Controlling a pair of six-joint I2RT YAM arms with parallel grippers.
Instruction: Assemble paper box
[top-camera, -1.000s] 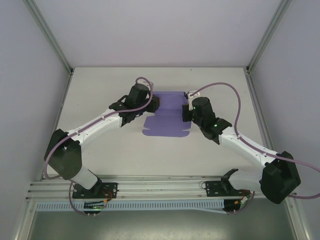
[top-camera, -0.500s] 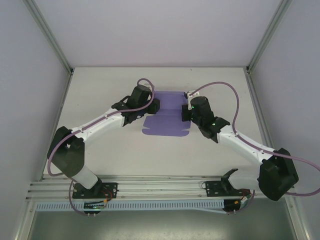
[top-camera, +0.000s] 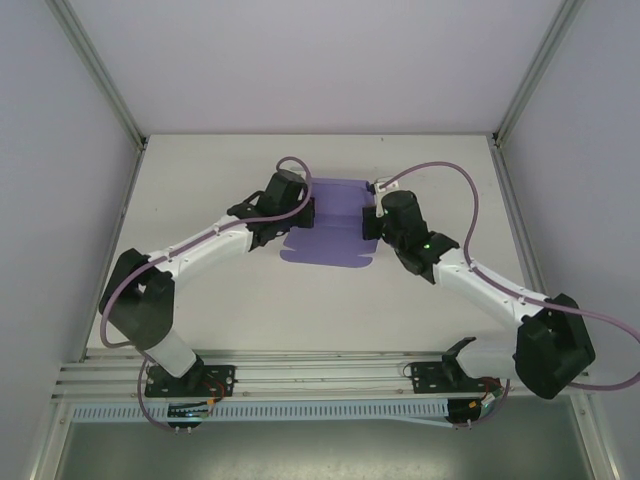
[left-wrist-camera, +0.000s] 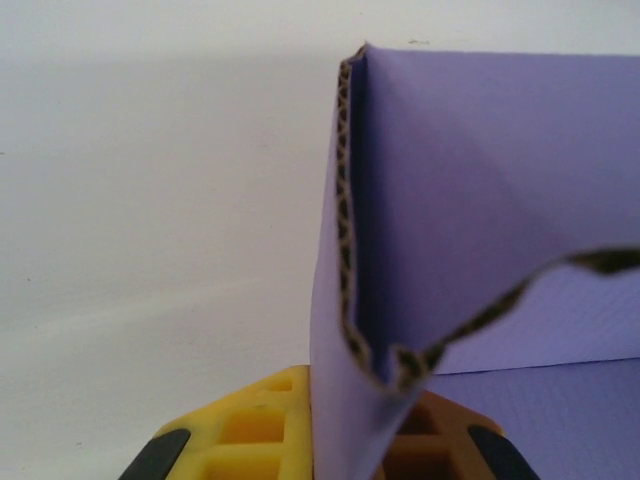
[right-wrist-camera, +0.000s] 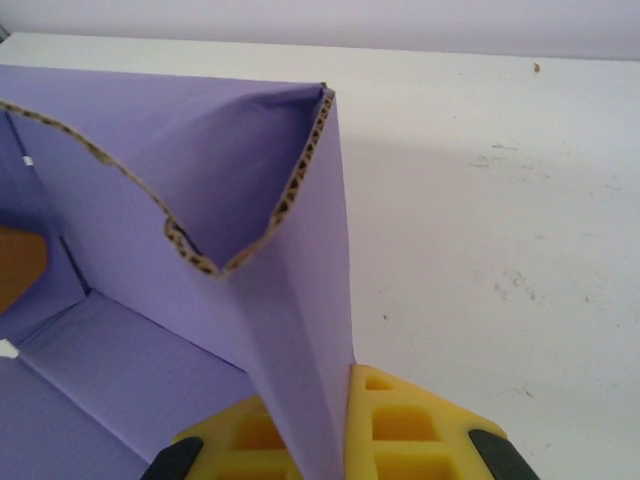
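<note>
Left jaws are pinched shut on the left wall (left-wrist-camera: 330, 400) of the paper box (top-camera: 335, 215), with a yellow pad (left-wrist-camera: 250, 445) against its outer face. Right jaws are likewise clamped on the right wall (right-wrist-camera: 310, 350). Both walls stand up off the base, corrugated edges showing. The box sits mid-counter (top-camera: 300, 310) toward the far edge, between my arms, its near flap flat toward the near edge. Step, as I judge it: raising the side walls. Next probably calls for holding both walls upright and tucking the corner tabs in, keeping the grip light so the thin board doesn't crease.
</note>
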